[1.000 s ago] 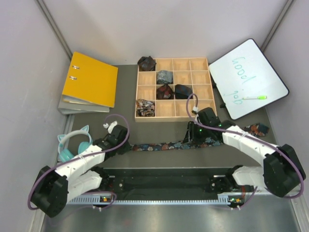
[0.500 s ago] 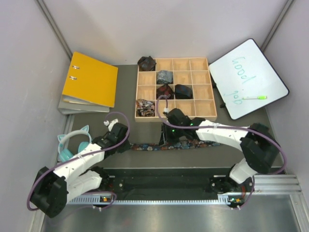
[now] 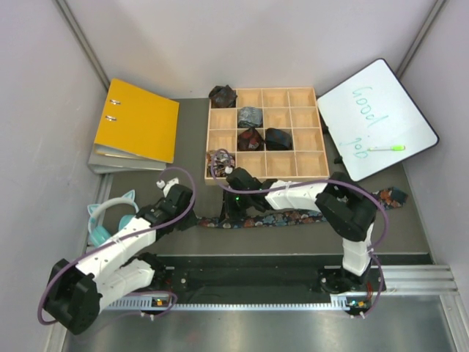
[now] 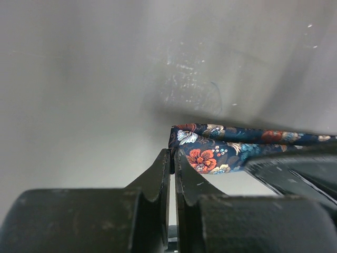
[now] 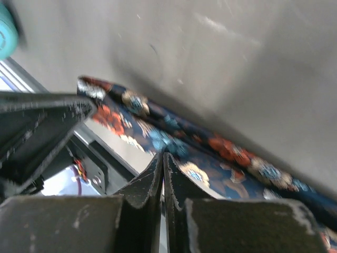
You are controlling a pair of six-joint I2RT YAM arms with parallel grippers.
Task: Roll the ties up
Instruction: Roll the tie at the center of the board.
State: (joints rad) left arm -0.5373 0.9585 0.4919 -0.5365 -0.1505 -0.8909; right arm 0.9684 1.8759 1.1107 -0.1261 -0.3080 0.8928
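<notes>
The right gripper, newly swept toward 9 o'clock along the navy floral tie, sits closed beside the closed left gripper, likely starting the roll.

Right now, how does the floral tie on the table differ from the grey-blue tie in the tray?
The floral tie lies stretched out on the table; the grey-blue tie sits bundled in one compartment of the wooden tray. The floral tie is navy with orange-red flowers; the grey-blue tie looks plainer. Both are fabric.

Pale grey walls enclose a dark grey table
</notes>
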